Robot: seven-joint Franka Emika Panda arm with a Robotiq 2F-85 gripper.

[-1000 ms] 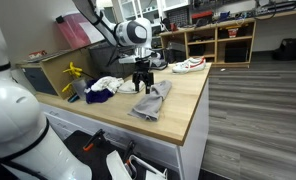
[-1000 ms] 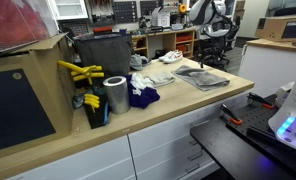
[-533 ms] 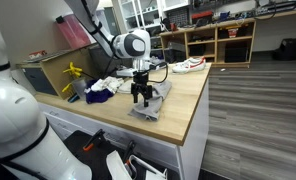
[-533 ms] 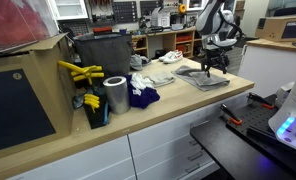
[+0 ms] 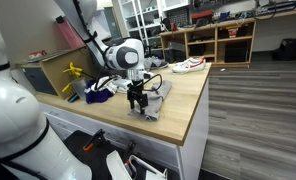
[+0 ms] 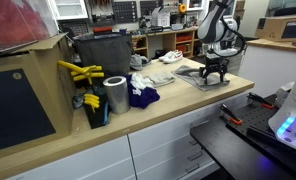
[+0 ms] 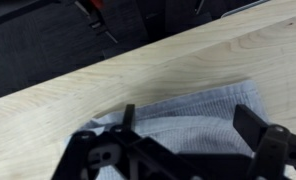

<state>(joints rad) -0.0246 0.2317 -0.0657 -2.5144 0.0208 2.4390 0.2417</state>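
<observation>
Grey cloth (image 5: pixel 156 96): flat on wooden worktop (image 5: pixel 184 108), near its edge. Gripper (image 5: pixel 138 104): lowered to cloth within last second, jaws spread wide, empty. Approach judged complete; no grasp yet.

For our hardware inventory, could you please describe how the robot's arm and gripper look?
The arm is white, with rounded joint housings and dark rings between them. The gripper is black, with two blocky black fingers. No markings are legible.
</observation>
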